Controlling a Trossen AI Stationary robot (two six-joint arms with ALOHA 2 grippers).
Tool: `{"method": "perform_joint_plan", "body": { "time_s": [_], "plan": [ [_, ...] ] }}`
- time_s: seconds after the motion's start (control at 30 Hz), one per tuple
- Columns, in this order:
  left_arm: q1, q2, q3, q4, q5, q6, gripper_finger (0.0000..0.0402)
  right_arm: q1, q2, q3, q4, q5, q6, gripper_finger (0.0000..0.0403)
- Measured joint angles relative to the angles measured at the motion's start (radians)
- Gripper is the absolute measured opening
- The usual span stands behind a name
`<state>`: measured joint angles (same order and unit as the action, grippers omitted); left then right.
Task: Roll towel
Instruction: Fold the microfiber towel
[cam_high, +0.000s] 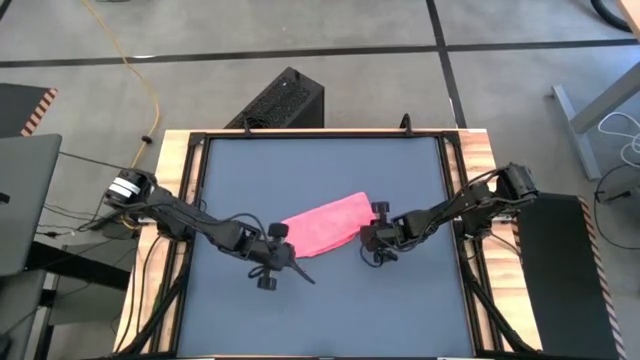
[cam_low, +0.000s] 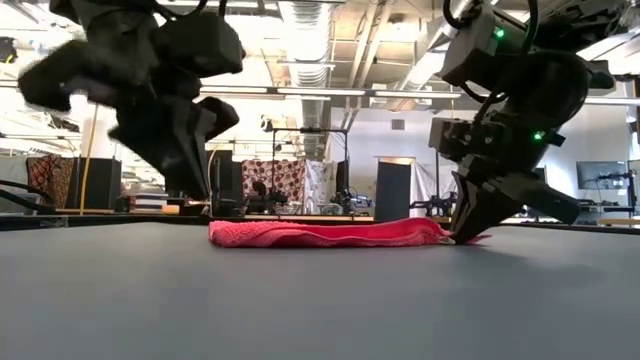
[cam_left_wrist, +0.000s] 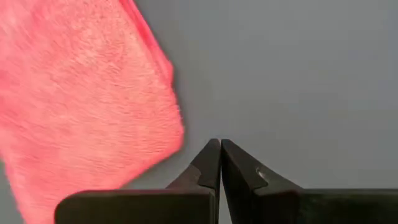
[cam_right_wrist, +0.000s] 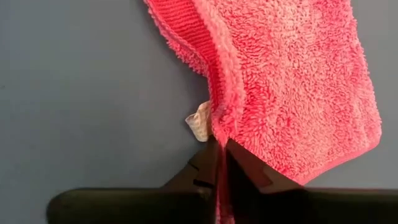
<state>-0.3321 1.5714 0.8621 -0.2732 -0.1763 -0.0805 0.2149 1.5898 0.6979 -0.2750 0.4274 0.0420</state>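
Presently, item: towel (cam_high: 330, 225), bright pink, folded into a flat elongated band, lying near the middle of the desk (cam_high: 320, 310), slanting from near-left to far-right.

Right end effector (cam_right_wrist: 221, 149): at the towel's right end, fingers nearly closed, pinching an edge of the cloth beside a small white label (cam_right_wrist: 199, 127). Tips low at desk level in the low view.

Left end effector (cam_left_wrist: 219, 149): at the towel's near-left end, fingers pressed together, holding nothing; its tips hover above bare desk just beside the cloth, not on it.

Step in hand, as judged: gaining hold of one end to begin the roll; no turn of cloth formed yet.

Next move calls for: the pinched end turned over onto the band without dragging it, the free end kept from sliding.
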Motion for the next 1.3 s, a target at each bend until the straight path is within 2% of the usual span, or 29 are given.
{"method": "perform_joint_plan", "body": {
  "time_s": [0.27,0.33,0.4,0.57,0.63,0.73,0.87,0.93,1.17,1.3],
  "plan": [
    [0.036,-0.018,0.000,-0.001,-0.249,0.118,0.0080,0.007,0.000,0.015,-0.048,0.000,0.006,0.0099],
    [0.075,-0.018,0.000,-0.028,-0.276,0.137,0.0097,0.007,-0.001,0.030,-0.082,-0.006,0.006,0.0105],
    [0.139,-0.011,-0.001,-0.048,-0.247,0.163,0.0108,0.007,0.000,0.044,-0.111,-0.010,0.006,0.0109],
    [0.276,0.004,-0.001,-0.039,-0.101,0.233,0.0114,0.008,0.000,0.075,-0.195,-0.019,0.015,0.0112],
    [0.306,0.007,0.000,-0.047,-0.090,0.229,0.0114,0.010,-0.004,0.081,-0.228,-0.020,0.040,0.0112],
    [0.352,0.007,0.000,-0.060,-0.094,0.085,0.0114,0.017,-0.009,0.081,-0.257,-0.035,0.070,0.0113],
    [0.417,0.007,-0.001,-0.126,0.034,-0.078,0.0114,0.036,-0.015,0.081,-0.267,-0.040,0.089,0.0113],
    [0.433,0.007,-0.001,-0.130,0.084,-0.108,0.0114,0.043,-0.016,0.081,-0.268,-0.040,0.089,0.0113],
    [0.454,0.033,-0.009,-0.120,0.090,-0.149,0.0115,0.066,-0.018,0.082,-0.275,-0.040,0.139,0.0113],
    [0.463,0.072,-0.033,-0.091,0.137,-0.146,0.0115,0.100,-0.018,0.083,-0.295,-0.040,0.157,0.0113]
  ]
}}
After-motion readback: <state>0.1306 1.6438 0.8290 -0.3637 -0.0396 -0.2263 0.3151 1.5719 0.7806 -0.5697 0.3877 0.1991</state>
